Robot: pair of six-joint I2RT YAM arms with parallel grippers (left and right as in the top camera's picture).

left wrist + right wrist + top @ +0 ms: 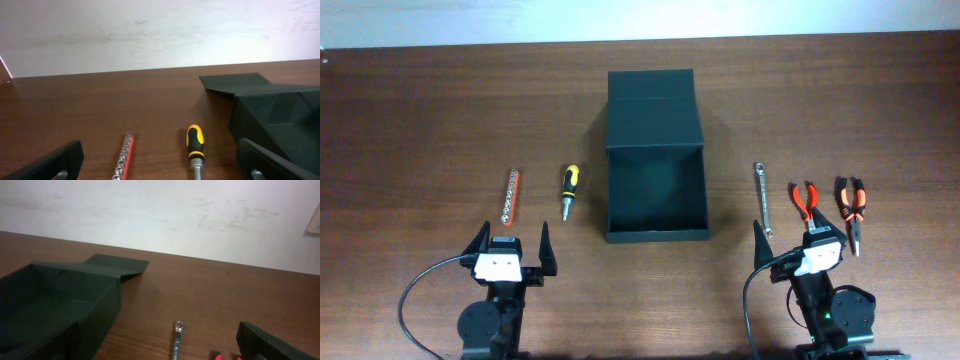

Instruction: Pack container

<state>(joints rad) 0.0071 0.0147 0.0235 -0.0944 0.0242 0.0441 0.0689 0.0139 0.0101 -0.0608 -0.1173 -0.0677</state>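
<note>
We had our left gripper [514,232] and right gripper [790,236] wide open and empty, the container [656,236] ahead between them, lying lengthwise away.

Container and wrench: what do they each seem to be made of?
Container: probably card or thin board with a matte dark green-black finish. It has flat panels, sharp fold lines and no shine. Wrench: bare metal, silvery and polished, with a bright glint along its slim shaft.

Wrench [176,342] and screwdriver [195,145] partly beyond wrist views' lower edges
</note>
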